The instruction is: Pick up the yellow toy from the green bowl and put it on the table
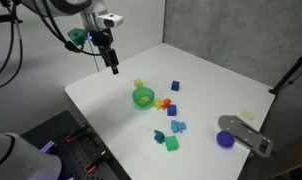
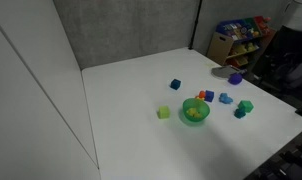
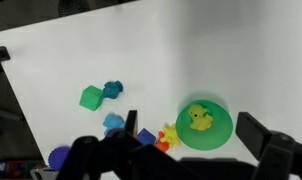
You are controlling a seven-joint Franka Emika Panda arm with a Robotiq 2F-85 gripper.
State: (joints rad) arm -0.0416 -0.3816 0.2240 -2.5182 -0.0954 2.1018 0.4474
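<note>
The green bowl (image 1: 143, 97) stands near the middle of the white table (image 1: 111, 100). It also shows in the other exterior view (image 2: 195, 112) and in the wrist view (image 3: 216, 138). The yellow toy (image 3: 199, 119) lies inside it, and is also visible in an exterior view (image 2: 195, 114). My gripper (image 1: 113, 64) hangs high over the table, well clear of the bowl. In the wrist view its two fingers (image 3: 189, 120) are spread wide and empty, framing the bowl far below.
A red-and-orange toy (image 3: 161, 140) lies beside the bowl. A blue cube (image 3: 146, 135), blue toys (image 3: 114, 122), a teal toy (image 3: 113, 89) and a green cube (image 3: 90, 97) lie nearby. A purple ball (image 1: 225, 139) and a grey object (image 1: 246, 133) sit at the table's edge.
</note>
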